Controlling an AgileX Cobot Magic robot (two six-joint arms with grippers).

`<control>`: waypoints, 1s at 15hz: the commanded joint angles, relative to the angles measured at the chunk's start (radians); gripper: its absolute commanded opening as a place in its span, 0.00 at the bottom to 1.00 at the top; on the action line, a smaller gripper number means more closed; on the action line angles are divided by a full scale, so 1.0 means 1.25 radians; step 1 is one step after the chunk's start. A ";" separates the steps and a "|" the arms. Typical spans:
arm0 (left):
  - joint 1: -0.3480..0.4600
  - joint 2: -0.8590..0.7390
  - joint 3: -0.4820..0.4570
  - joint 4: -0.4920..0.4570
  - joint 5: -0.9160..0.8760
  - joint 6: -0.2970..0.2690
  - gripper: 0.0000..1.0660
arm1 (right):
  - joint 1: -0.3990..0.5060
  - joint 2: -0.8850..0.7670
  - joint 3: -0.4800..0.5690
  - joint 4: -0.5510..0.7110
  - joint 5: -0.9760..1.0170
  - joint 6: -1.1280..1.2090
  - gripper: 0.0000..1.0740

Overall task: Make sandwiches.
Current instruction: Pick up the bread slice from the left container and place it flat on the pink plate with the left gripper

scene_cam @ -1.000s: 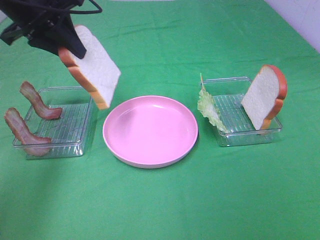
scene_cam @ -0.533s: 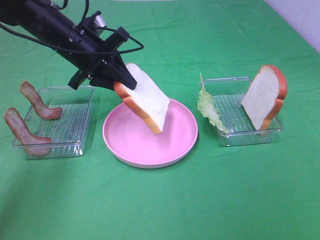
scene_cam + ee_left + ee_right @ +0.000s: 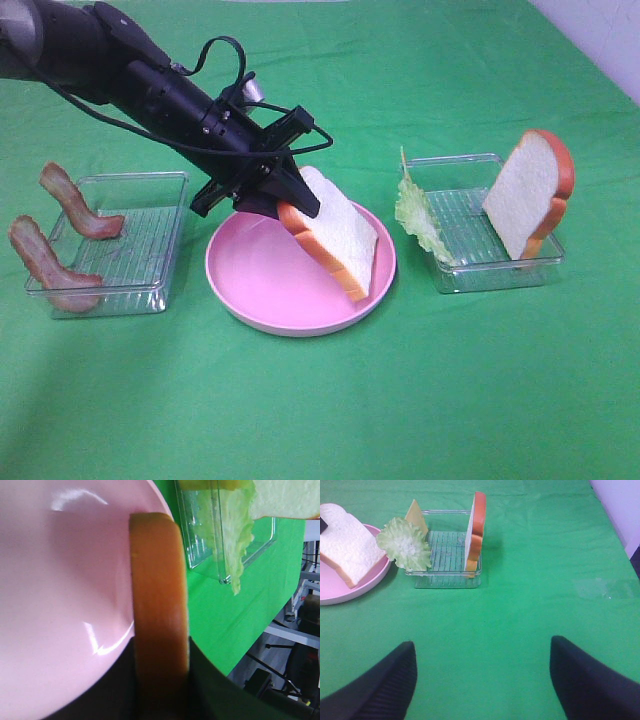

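Left gripper was clamped on the crust end of a bread slice, held tilted with its low edge at the right rim of the pink plate. Right gripper hung wide open and empty. Judged risk: a release at this tilt could tip the slice over the rim toward the lettuce.

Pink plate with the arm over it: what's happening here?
The left gripper holds a bread slice tilted over the pink plate, its lower edge down by the rim. The right gripper hangs open above the cloth. Another slice and lettuce sit in the right tray, bacon in the left tray.
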 commanded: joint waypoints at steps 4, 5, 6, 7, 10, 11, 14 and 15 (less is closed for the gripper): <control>-0.003 0.016 0.001 -0.030 -0.009 -0.022 0.00 | 0.002 -0.011 0.000 -0.002 -0.001 -0.008 0.66; -0.003 0.016 0.001 -0.027 -0.009 -0.023 0.00 | 0.002 -0.011 0.000 -0.002 -0.001 -0.008 0.66; -0.003 0.016 0.001 -0.010 -0.008 -0.049 0.00 | 0.002 -0.011 0.000 -0.002 -0.001 -0.008 0.66; -0.003 0.016 0.001 -0.001 -0.008 -0.060 0.03 | 0.002 -0.011 0.000 -0.002 -0.001 -0.008 0.66; -0.003 0.016 0.001 0.039 -0.001 -0.083 0.39 | 0.002 -0.011 0.000 -0.002 -0.001 -0.008 0.66; -0.003 0.015 0.001 0.039 -0.002 -0.082 0.51 | 0.002 -0.011 0.000 -0.002 -0.001 -0.008 0.66; -0.003 0.002 0.001 0.070 -0.001 -0.078 0.61 | 0.002 -0.011 0.000 -0.002 -0.001 -0.008 0.66; -0.003 -0.008 0.001 0.102 -0.008 -0.077 0.61 | 0.002 -0.011 0.000 -0.002 -0.001 -0.008 0.66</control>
